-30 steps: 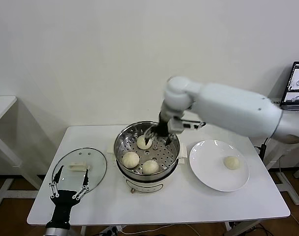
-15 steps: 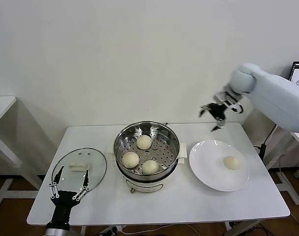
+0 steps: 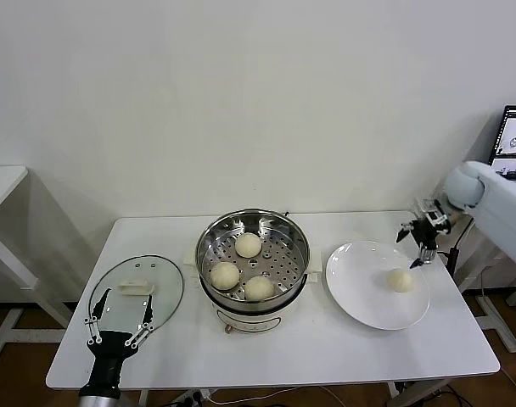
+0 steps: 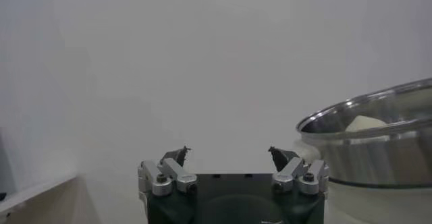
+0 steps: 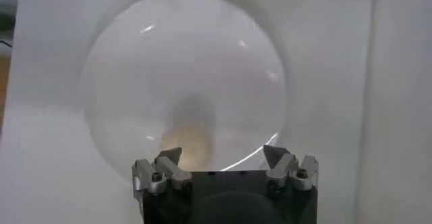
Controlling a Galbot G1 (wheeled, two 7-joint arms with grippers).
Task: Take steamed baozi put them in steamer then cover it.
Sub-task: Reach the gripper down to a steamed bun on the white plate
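Change: a second ago the right gripper [image 3: 417, 239] was down inside the steamer [image 3: 253, 222] over the rear bun; it has since swung out to the right and now hangs above the far edge of the white plate [image 3: 353, 292], empty.
Right gripper: fingers spread apart, holding nothing; the wrist view looks straight down on the plate between the two fingertips.
Last baozi [image 3: 400, 280]: alone on the plate, right of centre. In the head view it sits just below and slightly inboard of the fingertips, not touching them; in the right wrist view it shows as a pale blur [image 5: 187, 136] just ahead of the fingers, off-centre toward one of them.
Baozi in steamer [image 3: 248, 244]: three on the perforated tray, one at the back, two nearer the front.
Left gripper [image 3: 119, 318]: parked at the table's near-left edge, fingers open, held above the near part of the glass lid [image 3: 137, 291].
Lid: flat on the table, left of the steamer; covering not yet done.
Risk: the bun is off-centre to the fingers, so a straight descent could land one fingertip on the soft dough, denting it or rolling it across the smooth plate.
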